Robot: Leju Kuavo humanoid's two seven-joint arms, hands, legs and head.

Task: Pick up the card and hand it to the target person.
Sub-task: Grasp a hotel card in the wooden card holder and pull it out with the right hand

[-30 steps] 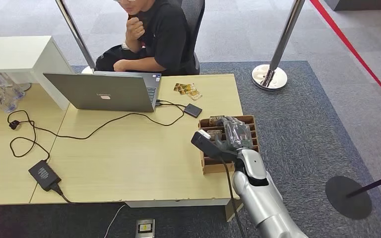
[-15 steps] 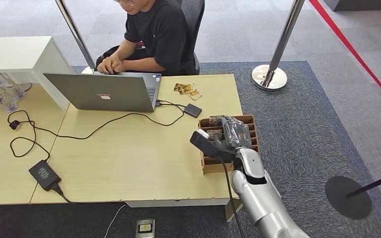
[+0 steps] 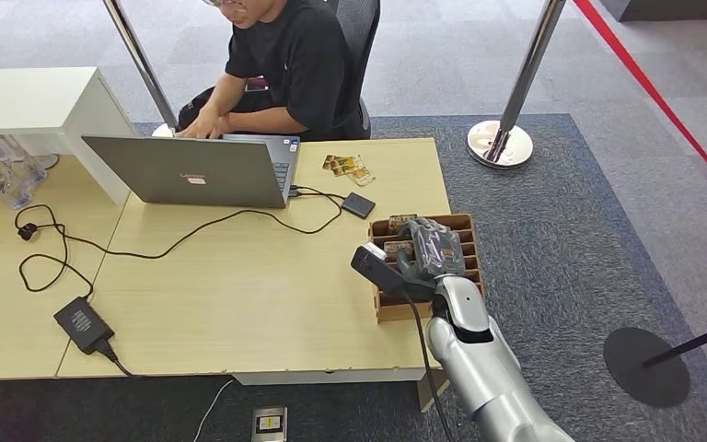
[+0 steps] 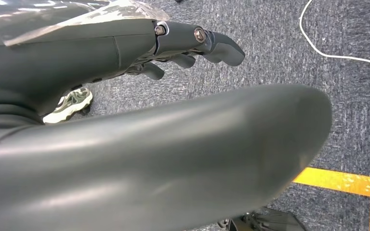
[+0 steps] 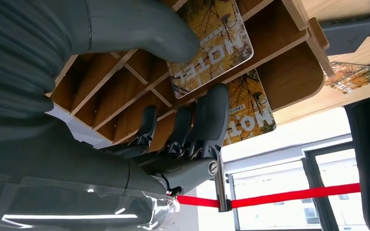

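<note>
Right robot hand (image 5: 139,96) pinches a hotel card (image 5: 211,45) over the wooden slotted box (image 3: 465,224); another card (image 5: 250,110) sits inside

The hotel card (image 5: 211,45) bears yellow autumn foliage with white lettering, inside a brown wooden organizer (image 3: 468,249). Pale wood table (image 3: 239,295), silver laptop (image 3: 184,170), black-shirted person (image 3: 299,60) (red barrier tape (image 3: 654,87) on grey carpet).

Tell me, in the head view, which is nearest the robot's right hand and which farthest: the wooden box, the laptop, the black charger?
1. Wooden box: right under the right hand.
2. Laptop: across the table, by the person.
3. Black charger: far left, near the table's front edge.
</note>
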